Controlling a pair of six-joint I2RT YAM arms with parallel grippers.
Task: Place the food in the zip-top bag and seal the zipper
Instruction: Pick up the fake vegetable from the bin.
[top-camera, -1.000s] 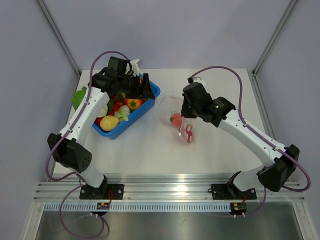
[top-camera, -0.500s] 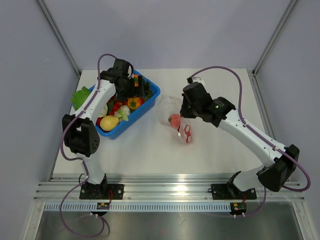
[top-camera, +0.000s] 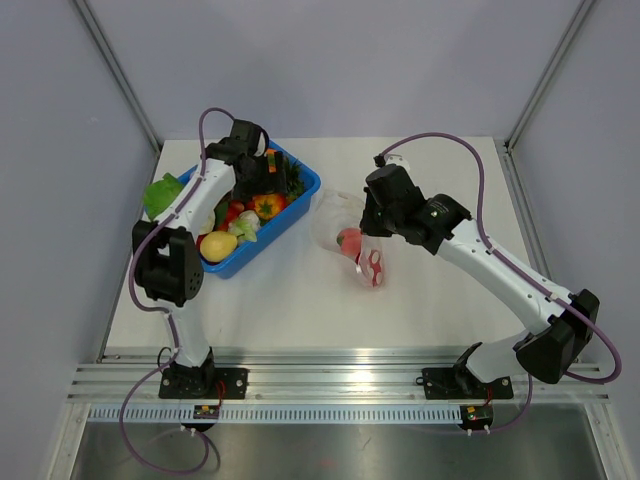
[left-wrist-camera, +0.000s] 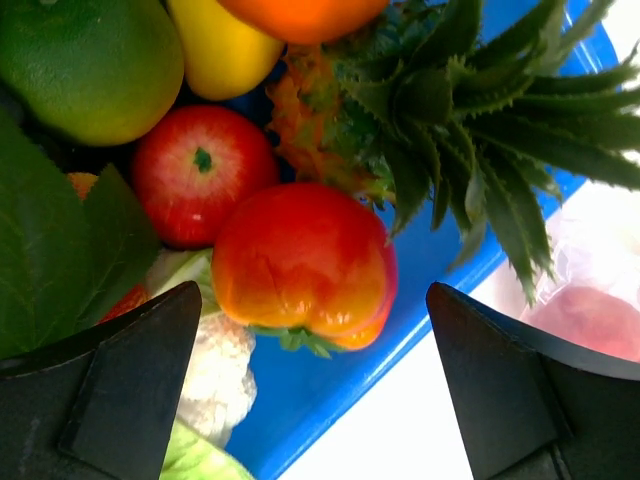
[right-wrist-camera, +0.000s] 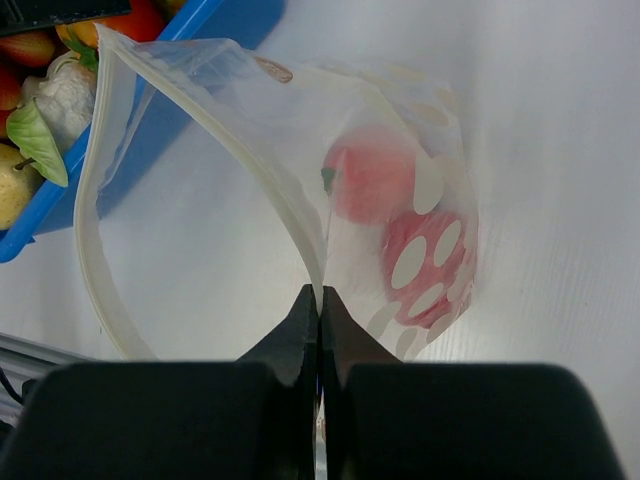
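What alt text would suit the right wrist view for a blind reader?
The right pincer is shut on the zipper of the zip-top bag, whose mouth gapes open with red toy food inside. A blue bin holding more food shows at the upper left.

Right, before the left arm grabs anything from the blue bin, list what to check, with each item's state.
1. Left gripper open: ok, jaws spread wide.
2. Target centred: ok, glossy red-orange toy tomato sits under the open jaws, in the blue plastic bin.
3. Room for fingers: cannot tell; red toy apple and spiky pineapple lie close beside it.
4. Right gripper shut on mouth edge of transparent dotted zip-top bag: ok.
5. Bag mouth open: ok, pale zipper strip loops wide.
6. Space inside: cannot tell; two red pieces already there.
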